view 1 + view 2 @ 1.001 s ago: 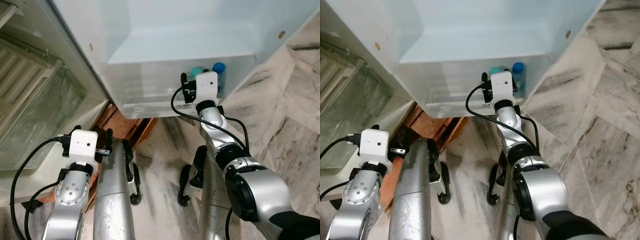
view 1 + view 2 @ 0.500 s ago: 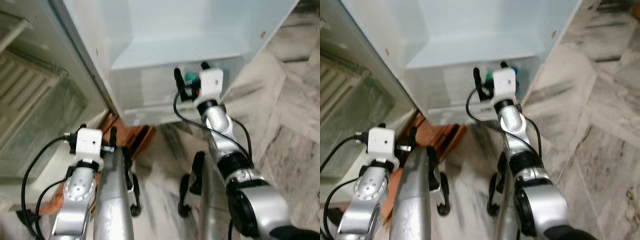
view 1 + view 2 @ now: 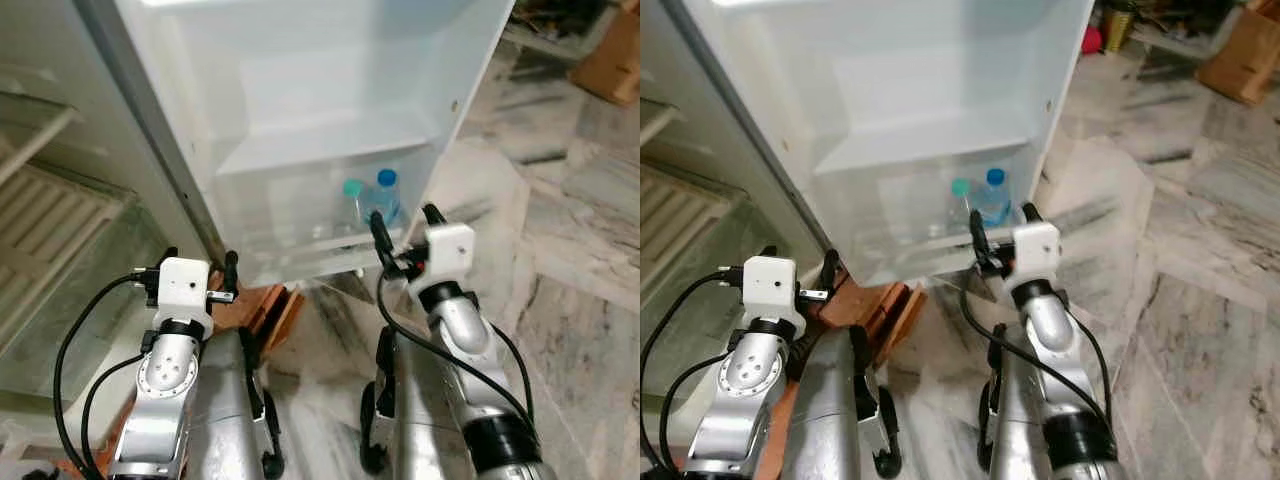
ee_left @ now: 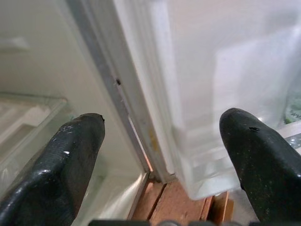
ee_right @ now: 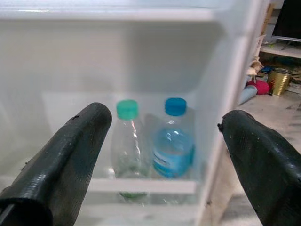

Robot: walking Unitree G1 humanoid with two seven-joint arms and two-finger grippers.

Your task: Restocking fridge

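Clear door bin [image 3: 300,215] of the fridge holds two bottles side by side: green-capped [image 5: 127,141] and blue-capped [image 5: 173,143]. We hold our right gripper [image 5: 162,141], jaws released and empty, just before them; our left gripper [image 4: 160,141], jaws spread, faces the door's hinge edge.

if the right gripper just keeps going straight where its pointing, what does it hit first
Probably the clear front wall of the door bin. The open right gripper points at the two bottles behind it, green-capped and blue-capped. Depth is unclear.
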